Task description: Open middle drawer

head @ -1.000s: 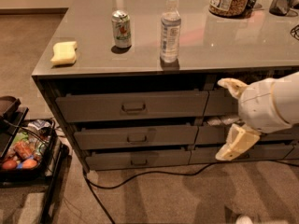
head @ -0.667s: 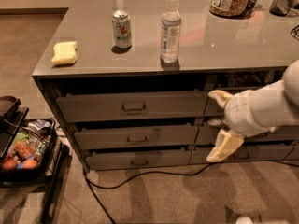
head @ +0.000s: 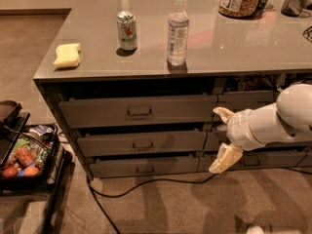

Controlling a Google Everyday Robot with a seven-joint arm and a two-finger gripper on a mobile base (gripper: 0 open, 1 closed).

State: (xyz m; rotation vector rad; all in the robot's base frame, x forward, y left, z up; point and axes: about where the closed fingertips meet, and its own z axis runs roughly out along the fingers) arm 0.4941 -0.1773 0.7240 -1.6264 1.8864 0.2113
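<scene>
Where you stood: middle drawer [head: 170, 141], centre frame, was not yet out.
Gripper [head: 218, 139]: right-centre, fingers wide, empty.
Left: you had the pull [head: 142, 144] to grasp.

Just the one arm [head: 265, 125] showing here, coming in from the right edge of the shot about halfway down. There's a fat, rounded white shell [head: 296, 106] right at the edge, then a slimmer white wrist [head: 246, 130] section pointing left and slightly down. The gripper [head: 218, 139] sits at the far left end of that, jaws spread wide apart. It's rolled so the two fingers stack one over the other: upper finger [head: 223, 114] curls up and left, lower finger [head: 225, 158] hangs down and left. Both are a cream-tan colour against the white wrist. The lower one looks longer to me, though that might just be the angle.
</scene>
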